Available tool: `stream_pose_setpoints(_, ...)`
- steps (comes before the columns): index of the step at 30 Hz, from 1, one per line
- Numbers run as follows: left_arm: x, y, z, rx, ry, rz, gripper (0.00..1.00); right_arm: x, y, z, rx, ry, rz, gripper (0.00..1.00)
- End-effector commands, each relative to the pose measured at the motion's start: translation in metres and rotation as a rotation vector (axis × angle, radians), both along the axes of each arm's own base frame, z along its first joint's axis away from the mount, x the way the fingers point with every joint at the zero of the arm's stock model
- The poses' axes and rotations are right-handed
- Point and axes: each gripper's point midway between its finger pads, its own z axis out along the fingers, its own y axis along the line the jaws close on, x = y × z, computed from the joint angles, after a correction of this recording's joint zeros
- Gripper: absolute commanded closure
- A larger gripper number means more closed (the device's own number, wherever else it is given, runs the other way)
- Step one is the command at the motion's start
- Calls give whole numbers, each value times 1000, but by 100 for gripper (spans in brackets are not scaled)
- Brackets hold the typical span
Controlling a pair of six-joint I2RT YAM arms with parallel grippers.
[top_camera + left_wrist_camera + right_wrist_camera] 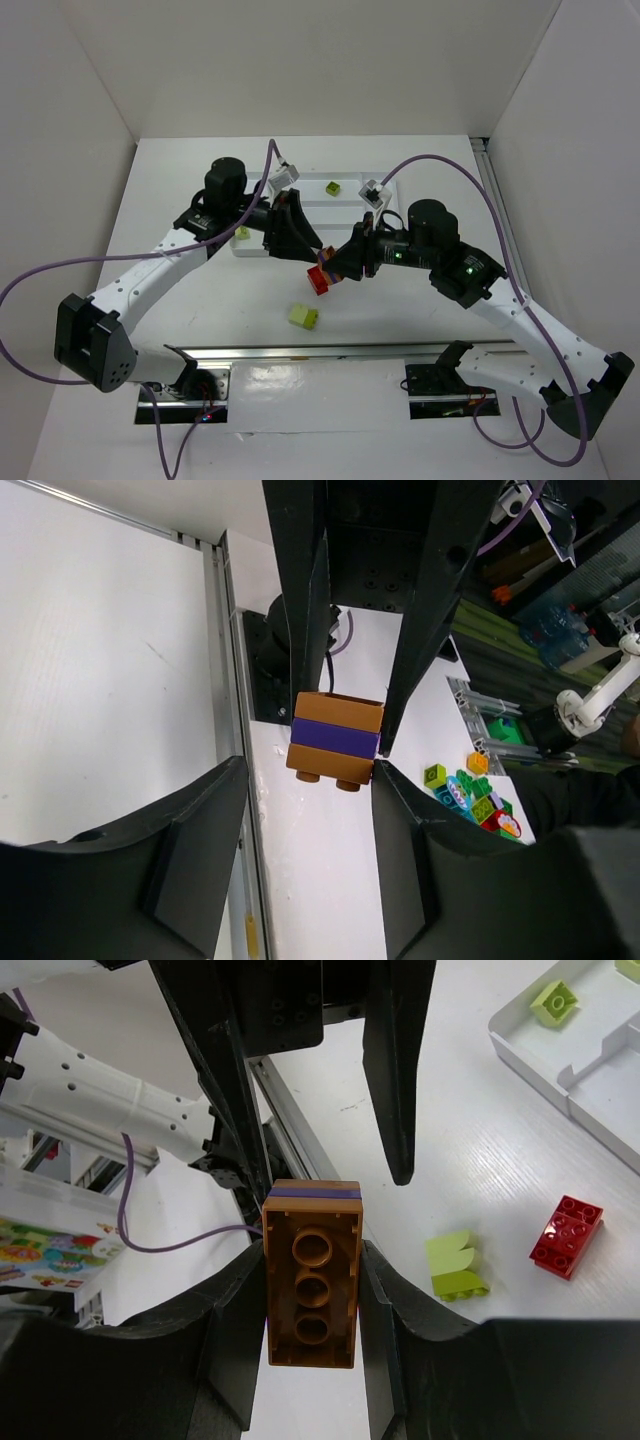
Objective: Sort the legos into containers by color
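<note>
Our right claw (312, 1248) is pinching the brown brick (312, 1285) tight by its two long sides. The brick has a thin purple stripe through it. It hangs in the air over the middle of the table, with its hollow underside facing the right wrist camera.

Our left claw (309, 768) is part open and holds nothing. Its fingers (395, 1080) stand one on each side of the far end of the brick. One fingertip is just beside a corner. We cannot tell if it touches.

We think the step is to pass the brick across, or to pull the stack apart at the purple stripe. To do it well, we should slide the left claw straight over the free end. Then we close it on the flat sides, not on the knobs. The right claw should not let go until the left one has a firm pinch, or the brick will drop.

The red brick (566, 1236) and a lime brick (457, 1265) lie on the table just below, so we should stay high and not bump them. The white tray (520, 1045) is off to the side with two lime bricks (553, 1000) in it. The brown brick should get a box without any lime ones.
</note>
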Motion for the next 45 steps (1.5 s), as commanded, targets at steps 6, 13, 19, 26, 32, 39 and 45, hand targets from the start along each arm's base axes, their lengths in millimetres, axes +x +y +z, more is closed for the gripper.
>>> stream_pose_setpoints(6,-1,1,8,-38,-45,-36,41,1,4,13,31,-45,20,65)
stream_pose_setpoints(13,-12,-1,7,-40,-28,-84,52,2,3,13,29,-46,11,65)
stream_pose_setpoints(19,-11,-2,1,-18,-4,-75,54,6,4,14,27,-48,1,65)
stream_pose_setpoints(26,-11,-2,-1,-16,5,-74,34,7,6,19,31,-63,3,65)
stream_pose_setpoints(32,-10,-2,-4,-7,24,-74,36,8,6,21,37,-70,3,65)
stream_pose_setpoints(39,-9,-2,-4,-10,14,-74,40,11,7,23,33,-81,-4,65)
stream_pose_setpoints(45,-10,-2,-5,-6,22,-74,68,13,6,27,38,-89,-14,65)
